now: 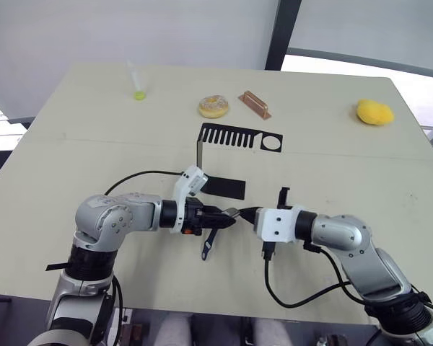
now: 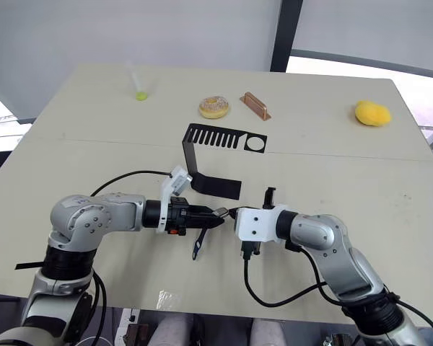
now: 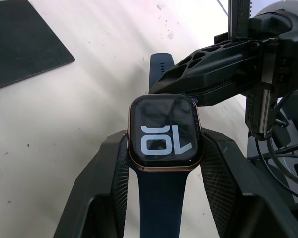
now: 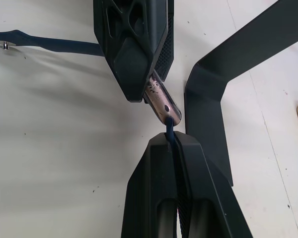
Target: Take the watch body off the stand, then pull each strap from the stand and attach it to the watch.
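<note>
Clamped on the watch body (image 3: 165, 133), left gripper (image 1: 220, 217) at lower centre of the frame, one attached strap (image 1: 208, 244) dangling below it. Pinched on the second strap (image 4: 170, 130), right gripper (image 1: 248, 214), meeting the watch edge end-on. Just above both, mid-frame on the table (image 1: 72, 144): the stand (image 1: 231, 137), empty.

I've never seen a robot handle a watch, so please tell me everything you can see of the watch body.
The watch body is a small rounded-square case with a rose-gold rim and black screen showing white digits. The left gripper clamps its sides above the table. One navy strap hangs attached; the right gripper presses the second strap against its free end.
</note>
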`<state>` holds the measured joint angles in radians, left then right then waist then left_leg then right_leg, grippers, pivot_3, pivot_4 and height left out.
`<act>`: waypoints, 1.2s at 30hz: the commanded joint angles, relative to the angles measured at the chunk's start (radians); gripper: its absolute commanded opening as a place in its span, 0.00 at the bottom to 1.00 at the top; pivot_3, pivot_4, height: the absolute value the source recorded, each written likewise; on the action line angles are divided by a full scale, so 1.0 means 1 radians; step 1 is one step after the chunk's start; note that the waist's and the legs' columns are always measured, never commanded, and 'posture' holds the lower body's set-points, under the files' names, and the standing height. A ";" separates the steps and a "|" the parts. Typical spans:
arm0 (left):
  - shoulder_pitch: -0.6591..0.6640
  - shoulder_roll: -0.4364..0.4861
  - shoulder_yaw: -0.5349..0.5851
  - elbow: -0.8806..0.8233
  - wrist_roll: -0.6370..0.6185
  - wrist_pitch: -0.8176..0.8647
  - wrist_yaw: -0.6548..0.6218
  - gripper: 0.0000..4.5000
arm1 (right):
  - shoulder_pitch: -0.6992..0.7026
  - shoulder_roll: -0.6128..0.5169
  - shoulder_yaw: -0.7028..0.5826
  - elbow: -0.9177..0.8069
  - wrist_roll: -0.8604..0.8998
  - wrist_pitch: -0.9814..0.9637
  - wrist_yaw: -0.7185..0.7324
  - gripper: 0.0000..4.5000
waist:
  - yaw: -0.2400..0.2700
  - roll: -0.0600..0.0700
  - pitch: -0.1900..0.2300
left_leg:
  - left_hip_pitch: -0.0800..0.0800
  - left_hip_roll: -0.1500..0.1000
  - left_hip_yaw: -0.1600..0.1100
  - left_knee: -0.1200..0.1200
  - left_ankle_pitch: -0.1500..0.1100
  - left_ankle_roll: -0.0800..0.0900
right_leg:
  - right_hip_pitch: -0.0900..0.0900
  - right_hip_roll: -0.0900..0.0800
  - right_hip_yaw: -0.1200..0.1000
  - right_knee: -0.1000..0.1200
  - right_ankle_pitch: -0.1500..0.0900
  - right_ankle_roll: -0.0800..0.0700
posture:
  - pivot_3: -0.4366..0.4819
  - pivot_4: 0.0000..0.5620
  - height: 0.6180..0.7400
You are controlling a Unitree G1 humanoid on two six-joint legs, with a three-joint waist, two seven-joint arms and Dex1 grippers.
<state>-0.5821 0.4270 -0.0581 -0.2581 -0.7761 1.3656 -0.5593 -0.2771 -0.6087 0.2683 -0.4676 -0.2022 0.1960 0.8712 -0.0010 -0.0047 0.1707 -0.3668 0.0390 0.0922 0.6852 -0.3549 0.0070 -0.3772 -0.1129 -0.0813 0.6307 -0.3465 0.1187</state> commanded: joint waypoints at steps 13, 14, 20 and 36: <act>-0.022 -0.028 -0.042 -0.022 0.000 -0.016 -0.017 0.35 | -0.022 0.031 0.030 -0.059 0.028 -0.056 -0.007 0.00 | 0.000 0.000 0.000 | 0.000 -0.001 0.000 0.000 0.000 0.000 | 0.000 0.000 0.000 0.000 0.000 0.000 | 0.48 0.27 1.00; -0.023 -0.026 -0.044 -0.023 0.000 -0.016 -0.020 0.35 | -0.022 0.032 0.029 -0.057 0.028 -0.056 -0.007 0.00 | 0.000 0.000 0.000 | 0.000 -0.001 0.000 0.000 0.000 0.000 | 0.000 0.000 0.000 0.000 0.000 0.000 | 0.48 0.27 1.00; -0.022 -0.021 -0.049 -0.026 0.004 -0.018 -0.027 0.35 | -0.026 0.034 0.031 -0.049 0.029 -0.056 -0.006 0.00 | 0.000 0.000 0.000 | 0.000 -0.001 0.000 0.000 0.000 0.000 | 0.000 0.000 0.000 0.000 0.000 0.000 | 0.48 0.27 1.00; -0.016 -0.015 -0.054 -0.029 0.021 -0.031 -0.033 0.35 | -0.026 0.043 0.030 -0.040 0.033 -0.042 0.000 0.00 | 0.000 0.000 0.000 | 0.000 -0.001 0.000 0.000 0.000 0.000 | 0.000 0.000 0.000 0.000 0.000 0.000 | 0.48 0.27 1.00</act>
<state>-0.5839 0.4322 -0.0745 -0.2583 -0.7421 1.3520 -0.5699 -0.2844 -0.5896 0.2746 -0.4394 -0.2067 0.1960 0.8713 -0.0012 -0.0048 0.1707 -0.3669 0.0381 0.0919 0.6852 -0.3549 0.0069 -0.3772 -0.1133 -0.0813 0.6309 -0.3465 0.1187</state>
